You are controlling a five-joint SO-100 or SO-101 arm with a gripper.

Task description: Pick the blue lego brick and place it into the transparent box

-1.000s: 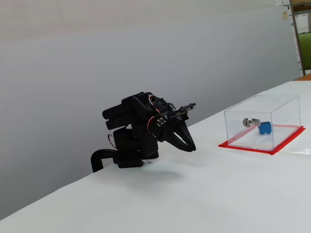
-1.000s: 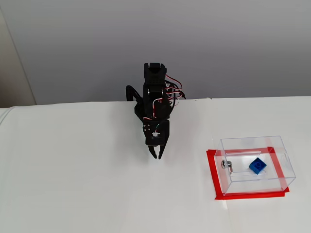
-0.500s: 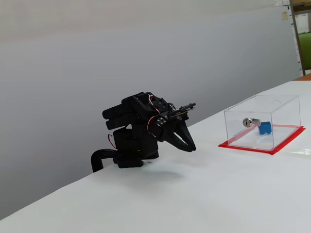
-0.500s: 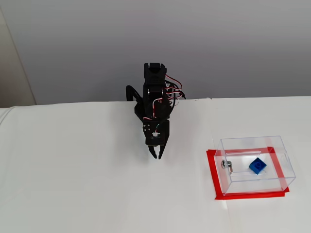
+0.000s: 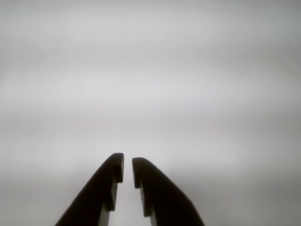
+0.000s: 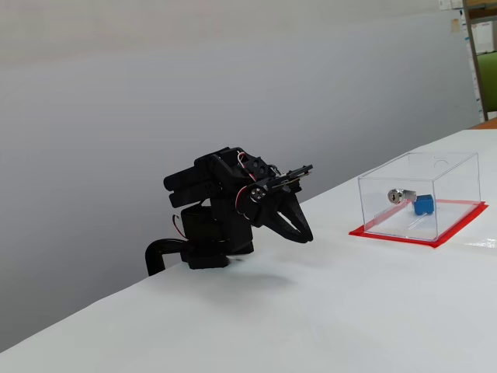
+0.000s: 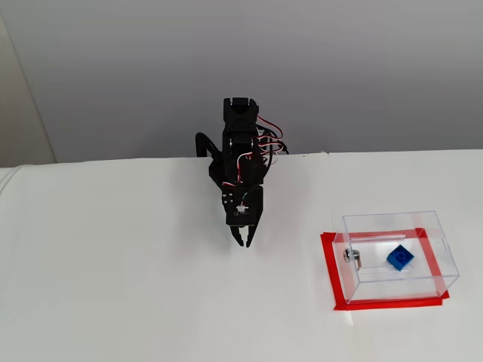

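Note:
The blue lego brick (image 6: 423, 205) (image 7: 401, 258) lies inside the transparent box (image 6: 454, 168) (image 7: 389, 216), on the white surface within the red tape outline. The box stands on the white table, to the right of the arm in both fixed views. My black gripper (image 6: 304, 235) (image 7: 244, 243) is folded low in front of the arm's base, well apart from the box, its tips pointing down at the table. In the wrist view the gripper (image 5: 127, 169) shows two dark fingers almost together with only a thin slit and nothing between them, over bare white surface.
A small silver lock piece (image 6: 397, 195) (image 7: 352, 256) sits on the box's wall nearest the arm. The red tape (image 7: 328, 264) sticks out around the box. A grey wall runs behind the table; shelving shows at the far right (image 6: 483, 54).

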